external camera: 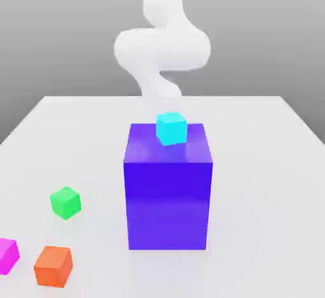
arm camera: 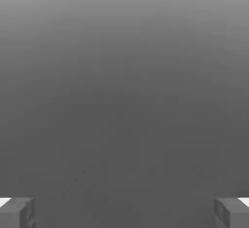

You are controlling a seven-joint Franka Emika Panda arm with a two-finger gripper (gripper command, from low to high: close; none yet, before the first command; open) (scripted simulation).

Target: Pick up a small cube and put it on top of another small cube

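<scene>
Pale tabletop point(external camera: 254, 182), exterior view's cubes.

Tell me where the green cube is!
In the exterior view, the green cube sits on the table toward the left, just beyond the orange cube.

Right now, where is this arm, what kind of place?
Likely a simulated robotics test scene: a white robot arm, a plain pale tabletop and a flat-coloured blue block.
</scene>
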